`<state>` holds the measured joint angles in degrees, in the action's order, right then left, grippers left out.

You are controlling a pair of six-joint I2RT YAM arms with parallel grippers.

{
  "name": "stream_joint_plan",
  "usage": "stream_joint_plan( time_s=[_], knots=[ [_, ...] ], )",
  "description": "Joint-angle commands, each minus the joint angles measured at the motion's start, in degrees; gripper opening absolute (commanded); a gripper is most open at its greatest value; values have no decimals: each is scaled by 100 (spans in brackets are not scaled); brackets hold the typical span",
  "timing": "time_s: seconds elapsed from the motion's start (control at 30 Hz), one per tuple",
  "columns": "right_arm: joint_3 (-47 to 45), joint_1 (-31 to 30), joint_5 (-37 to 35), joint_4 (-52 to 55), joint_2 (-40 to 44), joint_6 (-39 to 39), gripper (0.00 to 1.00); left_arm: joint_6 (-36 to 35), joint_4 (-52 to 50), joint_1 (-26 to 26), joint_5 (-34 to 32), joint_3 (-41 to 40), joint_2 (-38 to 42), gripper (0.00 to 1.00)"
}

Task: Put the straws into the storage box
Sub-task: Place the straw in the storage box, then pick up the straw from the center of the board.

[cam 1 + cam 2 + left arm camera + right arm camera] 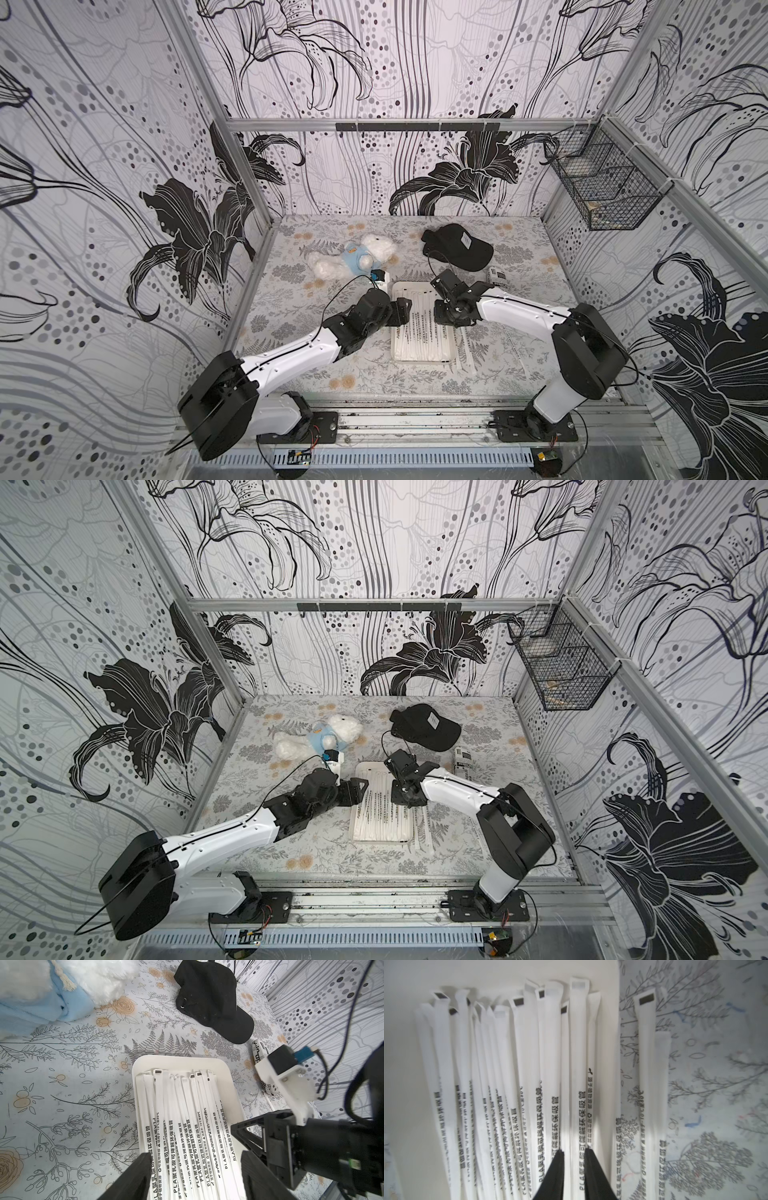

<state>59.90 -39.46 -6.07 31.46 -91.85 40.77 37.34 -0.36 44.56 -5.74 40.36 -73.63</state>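
We find most straws [419,332] in the storage box [411,288], with a few on the table [291,299] right of it. The left gripper [197,1178] is apart. The right gripper [574,1152] flanks one straw, and we cannot tell if it is clamped.

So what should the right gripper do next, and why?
Probably lift the right gripper straight up, clear of the storage box. Its jaws stand slightly apart around a straw that already lies in the box with the others. Loose straws lie on the table beside the box, so those look like the next to fetch.
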Motion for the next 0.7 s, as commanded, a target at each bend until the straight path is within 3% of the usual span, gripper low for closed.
stream_joint_plan(
  time_s=[0.0, 0.17, 0.43, 0.67],
  knots=[
    [-8, 214, -324, 606, 526, -279, 21, -178, -63, -35, -206, 96, 114, 73],
    [-776, 910, -56, 487, 945, -797, 19, -285, -118, -13, -110, 196, -121, 73],
    [-1187, 946, 188, 211, 686, -948, 21, -335, -362, 530, -113, 709, -941, 73],
    [-1187, 944, 268, -85, 298, -1058, 21, -206, -53, 615, 238, 680, -1137, 73]
  ],
)
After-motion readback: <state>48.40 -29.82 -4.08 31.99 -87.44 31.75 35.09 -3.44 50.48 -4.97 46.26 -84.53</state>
